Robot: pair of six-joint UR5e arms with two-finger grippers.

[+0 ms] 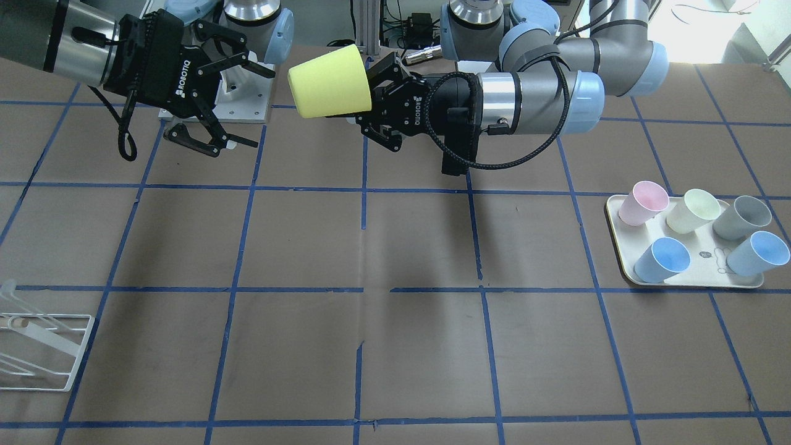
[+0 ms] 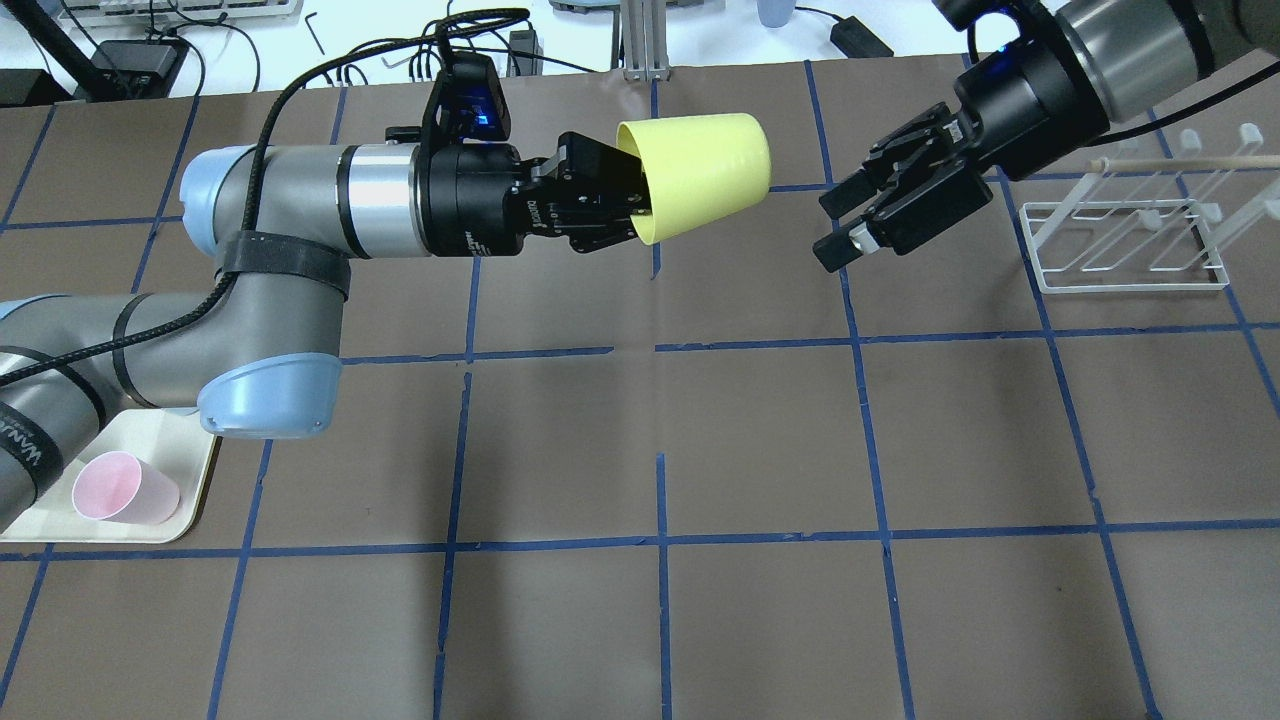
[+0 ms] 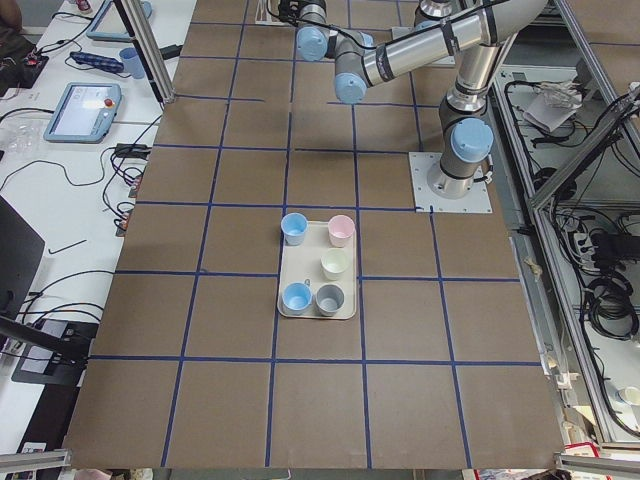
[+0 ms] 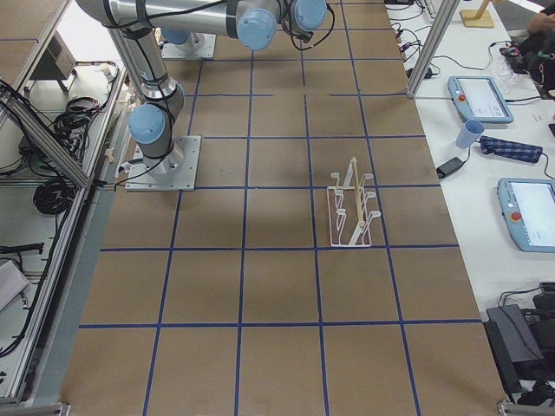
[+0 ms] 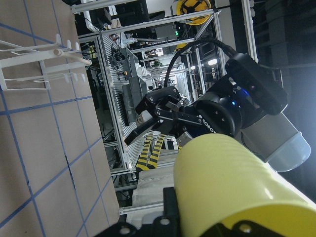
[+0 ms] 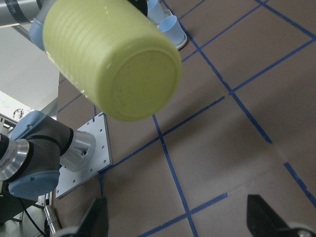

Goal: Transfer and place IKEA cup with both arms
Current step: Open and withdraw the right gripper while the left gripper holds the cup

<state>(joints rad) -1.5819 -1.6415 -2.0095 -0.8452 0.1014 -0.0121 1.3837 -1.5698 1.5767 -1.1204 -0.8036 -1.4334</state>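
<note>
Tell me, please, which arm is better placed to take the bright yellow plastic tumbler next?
Right. The right arm has its jaws open, facing the closed base of the yellow tumbler; the left arm grips its rim.

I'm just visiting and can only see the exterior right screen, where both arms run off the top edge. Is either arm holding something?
Observer: Yes. The left gripper is shut on the open end of the yellow IKEA cup and holds it sideways above the table.
Visitor: What about the other arm?
Observer: The right gripper is open and empty. It faces the cup's base, with a gap between them.
Visitor: Are there any other cups?
Observer: Five more stand on a tray at the left arm's end of the table, among them a pink cup.
</note>
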